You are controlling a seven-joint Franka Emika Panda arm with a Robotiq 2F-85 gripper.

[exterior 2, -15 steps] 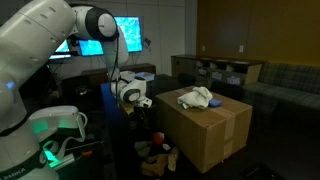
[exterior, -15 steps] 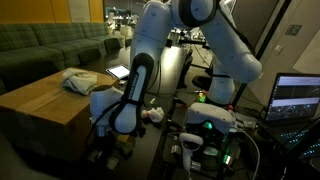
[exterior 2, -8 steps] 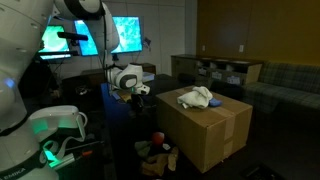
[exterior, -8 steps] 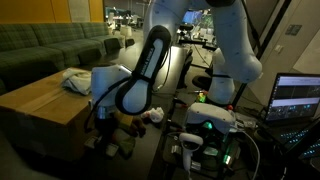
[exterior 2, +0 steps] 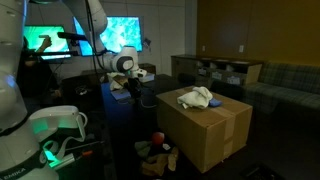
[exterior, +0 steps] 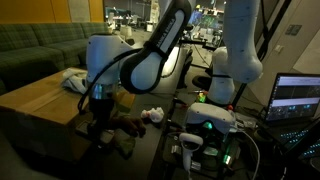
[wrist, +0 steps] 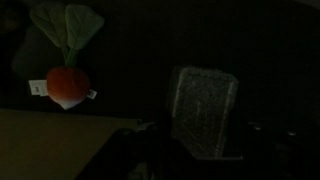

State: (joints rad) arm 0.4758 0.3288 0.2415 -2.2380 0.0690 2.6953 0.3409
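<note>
My gripper (exterior: pixel 98 112) hangs beside the near corner of a big cardboard box (exterior: pixel 40 100), about level with its top. It also shows at the box's left side (exterior 2: pixel 133 90). The wrist view is very dark. In it, a grey rectangular thing (wrist: pixel 200 108) sits in the middle, where the jaws are. Whether the jaws touch it is hidden in shadow. A red plush radish with green leaves (wrist: pixel 66 85) lies on the floor to the upper left. The box's corner (wrist: pixel 50 145) fills the lower left.
A crumpled white cloth (exterior: pixel 78 80) lies on the box top (exterior 2: pixel 205 125). Small toys (exterior: pixel 152 115) sit on the floor by the box (exterior 2: pixel 160 150). A sofa (exterior: pixel 50 45), monitors (exterior 2: pixel 120 32) and the robot's stand with green lights (exterior: pixel 210 125) surround the area.
The arm has swung up, and the gripper has risen from near the floor beside the box to about box-top height. The cloth and box have not moved.
</note>
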